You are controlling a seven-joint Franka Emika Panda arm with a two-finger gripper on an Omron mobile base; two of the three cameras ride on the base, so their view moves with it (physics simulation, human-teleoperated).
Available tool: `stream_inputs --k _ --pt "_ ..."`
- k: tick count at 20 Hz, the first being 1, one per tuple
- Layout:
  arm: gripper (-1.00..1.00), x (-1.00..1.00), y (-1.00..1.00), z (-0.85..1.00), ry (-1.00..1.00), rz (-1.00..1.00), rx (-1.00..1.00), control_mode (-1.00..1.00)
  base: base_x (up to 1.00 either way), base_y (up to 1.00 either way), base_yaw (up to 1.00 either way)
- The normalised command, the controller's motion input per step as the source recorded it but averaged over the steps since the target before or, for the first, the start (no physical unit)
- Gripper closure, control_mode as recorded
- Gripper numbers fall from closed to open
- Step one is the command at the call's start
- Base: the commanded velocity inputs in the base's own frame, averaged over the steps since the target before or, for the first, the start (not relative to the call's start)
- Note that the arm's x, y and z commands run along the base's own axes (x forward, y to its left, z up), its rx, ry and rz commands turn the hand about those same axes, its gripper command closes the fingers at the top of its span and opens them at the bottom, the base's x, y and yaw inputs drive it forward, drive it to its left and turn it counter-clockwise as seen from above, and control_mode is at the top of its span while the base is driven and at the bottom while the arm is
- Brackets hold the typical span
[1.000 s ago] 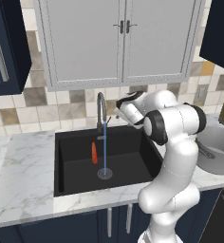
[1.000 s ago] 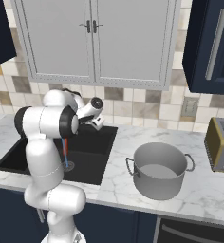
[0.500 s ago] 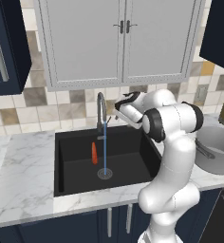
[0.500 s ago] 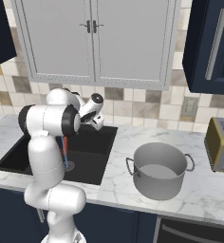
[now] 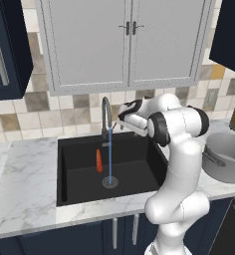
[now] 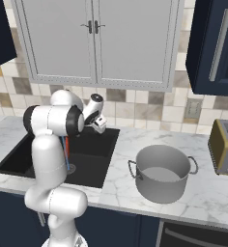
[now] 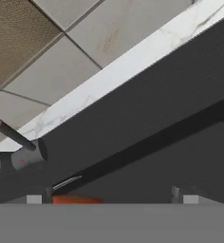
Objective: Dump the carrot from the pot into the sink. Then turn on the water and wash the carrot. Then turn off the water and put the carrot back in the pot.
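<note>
Orange-red, the carrot (image 5: 99, 161) leans upright against the back wall of the sink (image 5: 74, 184), just left of the water stream (image 5: 109, 162). Fingers (image 5: 120, 121) spread wide, empty—hovering by the faucet (image 5: 106, 114), above and right of the carrot.

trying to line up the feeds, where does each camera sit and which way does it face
Left base view: behind the arm's left, looking forward and down at the sink; arm rises lower right.
Right base view: behind its right, facing the pot; arm rises lower left.
Hand view: on the hand, looking along the open gripper at the faucet base.
Both base views share water, sink and pot.
</note>
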Motion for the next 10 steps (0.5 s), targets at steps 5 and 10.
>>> stream_inputs --k 5,10 --pt "-1.0 0.04 0.07 -0.06 0.01 0.0 -0.05 -1.0 0.0 0.0 0.0" --pt "-1.0 0.24 0.09 0.0 0.01 0.0 -0.02 -1.0 0.0 0.0 0.0"
